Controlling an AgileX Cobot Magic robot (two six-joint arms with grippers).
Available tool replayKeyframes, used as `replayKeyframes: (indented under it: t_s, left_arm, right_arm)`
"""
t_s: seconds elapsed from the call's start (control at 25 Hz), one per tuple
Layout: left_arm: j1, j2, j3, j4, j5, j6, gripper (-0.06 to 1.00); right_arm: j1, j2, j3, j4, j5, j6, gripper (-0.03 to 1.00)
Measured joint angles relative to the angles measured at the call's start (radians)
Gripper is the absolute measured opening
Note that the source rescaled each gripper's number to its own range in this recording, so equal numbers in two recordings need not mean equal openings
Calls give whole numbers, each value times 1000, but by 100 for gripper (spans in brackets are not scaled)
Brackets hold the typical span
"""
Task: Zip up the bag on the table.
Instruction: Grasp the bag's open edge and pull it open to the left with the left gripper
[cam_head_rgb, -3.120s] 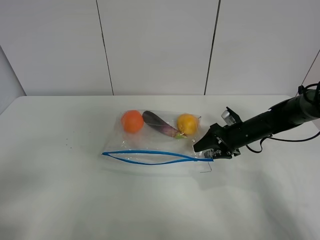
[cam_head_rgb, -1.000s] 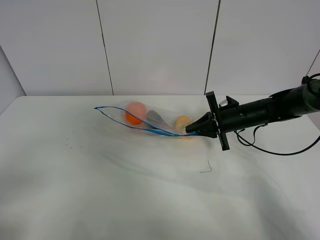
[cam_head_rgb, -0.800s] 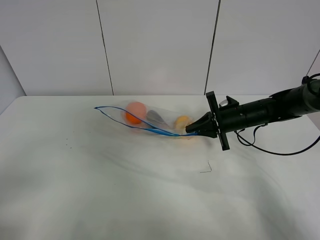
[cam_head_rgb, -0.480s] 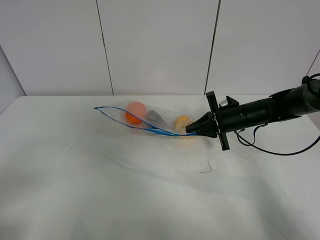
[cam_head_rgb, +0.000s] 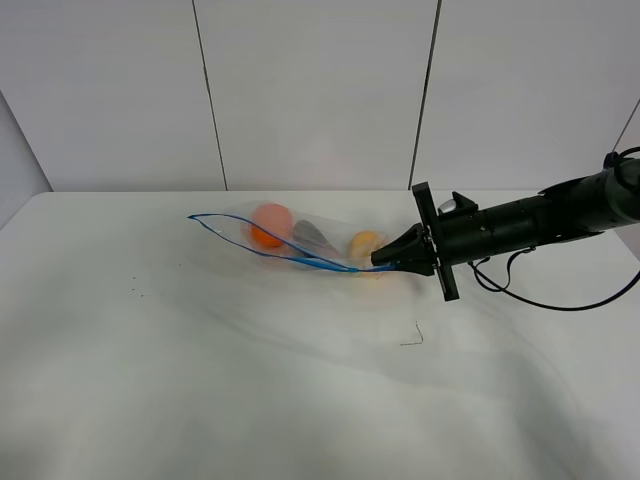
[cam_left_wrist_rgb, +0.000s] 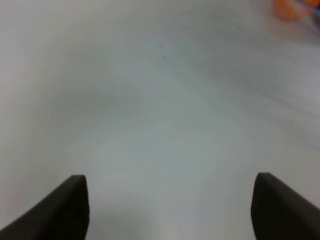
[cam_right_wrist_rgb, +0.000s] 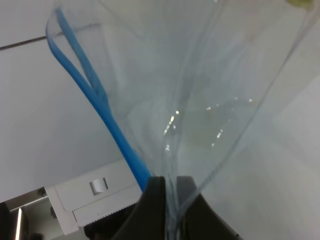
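The clear bag (cam_head_rgb: 300, 240) hangs lifted by its right corner, its blue zip strip (cam_head_rgb: 270, 250) running from far left to my right gripper (cam_head_rgb: 380, 261). An orange fruit (cam_head_rgb: 268, 224), a dark purple vegetable (cam_head_rgb: 314, 235) and a yellow fruit (cam_head_rgb: 365, 243) show through it. My right gripper is shut on the bag's corner; in the right wrist view (cam_right_wrist_rgb: 169, 186) the plastic and blue strip (cam_right_wrist_rgb: 107, 120) fan out from the closed fingertips. The strip's two lines stay parted near the far end. My left gripper (cam_left_wrist_rgb: 170, 200) is open over the bare table (cam_left_wrist_rgb: 160, 115); the arm is out of the high view.
The white table (cam_head_rgb: 250, 400) spreads wide around the bag. A small dark mark (cam_head_rgb: 413, 335) lies on it in front of my right gripper. A grey panelled wall (cam_head_rgb: 310, 90) stands behind the table's far edge. A black cable (cam_head_rgb: 560, 300) trails from the right arm.
Since the earliest frame my right gripper lifted the bag's right corner up and back, raising the zip edge off the table. Over the last second nothing has visibly moved.
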Motion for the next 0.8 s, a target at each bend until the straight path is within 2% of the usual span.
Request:
replayKeyframes:
  t_s: [0.24,0.32,0.44,0.56,0.72,0.8]
  left_arm:
    - [0,375,-215,-13,-50,42,100]
    - [0,495,-257,-13,-104,136,100]
    - [0,634,-295,-13,-228,349,99]
    - [0,733,-302,-13,-398,617,94]
    - [0,832,-302,-13,-698,1005,92]
    - [0,881,-302,-13,-859,1122,92]
  right_arm:
    - [0,0,0,0,-5,0,0]
    - [0,0,0,0,-5,0,0]
    - [0,0,0,0,-5,-1,0]
    - [0,0,0,0,-5,-1,0]
    - [0,0,0,0,-6,-1,0]
    - [0,0,0,0,-6,-1,0]
